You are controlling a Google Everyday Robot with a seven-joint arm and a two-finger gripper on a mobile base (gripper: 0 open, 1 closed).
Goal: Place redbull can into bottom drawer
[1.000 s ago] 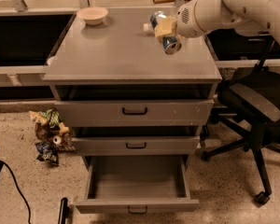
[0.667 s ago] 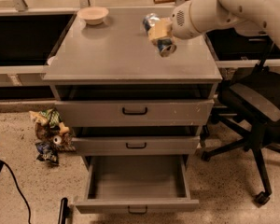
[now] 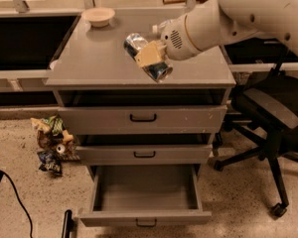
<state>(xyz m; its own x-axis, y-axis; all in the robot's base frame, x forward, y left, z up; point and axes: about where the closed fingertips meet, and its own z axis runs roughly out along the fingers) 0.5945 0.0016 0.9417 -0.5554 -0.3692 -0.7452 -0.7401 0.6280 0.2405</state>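
The one camera view shows the robot's claw (image 3: 148,57) clamped on the redbull can (image 3: 159,70), one beige finger (image 3: 150,53) pressed across the can's middle. The can sits tilted in the grip, its silver ends sticking out on either side of the finger, over the front part of the grey cabinet's surface (image 3: 97,61). Far below, the bottom drawer (image 3: 145,217) stands pulled open. A pale bowl (image 3: 98,16) rests at the surface's back left corner.
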